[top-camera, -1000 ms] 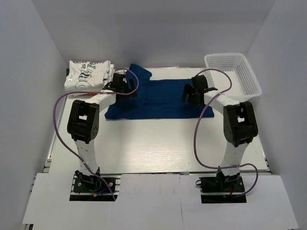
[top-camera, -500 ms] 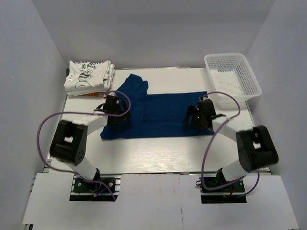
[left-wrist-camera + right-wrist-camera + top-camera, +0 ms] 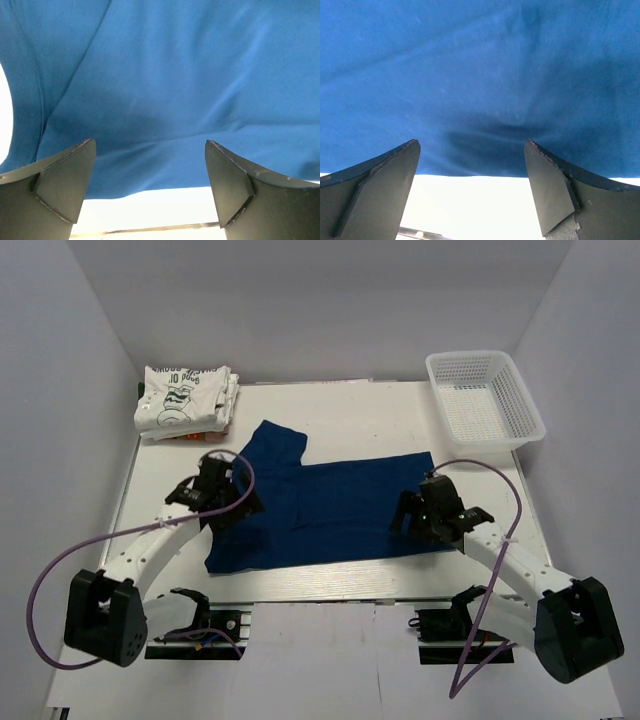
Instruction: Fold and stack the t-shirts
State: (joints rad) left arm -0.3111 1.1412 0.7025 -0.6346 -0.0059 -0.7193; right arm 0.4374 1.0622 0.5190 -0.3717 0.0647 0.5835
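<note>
The dark navy t-shirt (image 3: 330,505) lies spread flat on the white table (image 3: 330,405), one sleeve pointing to the far left. Folded white t-shirts (image 3: 185,398) with dark print sit stacked at the far left corner. My left gripper (image 3: 220,502) hovers over the shirt's left near edge, open, and blue cloth (image 3: 175,75) fills its view above the hem. My right gripper (image 3: 422,518) is over the right near edge, also open, with the cloth (image 3: 480,75) just beyond its fingertips. Nothing is between either pair of fingers.
A white mesh basket (image 3: 485,398) stands at the far right corner. Bare table shows between the shirt's hem and the near table edge (image 3: 330,585). Purple cables loop from both arms.
Both arms have drawn back toward the near edge. The navy shirt has slid nearer with them and now lies flatter.
</note>
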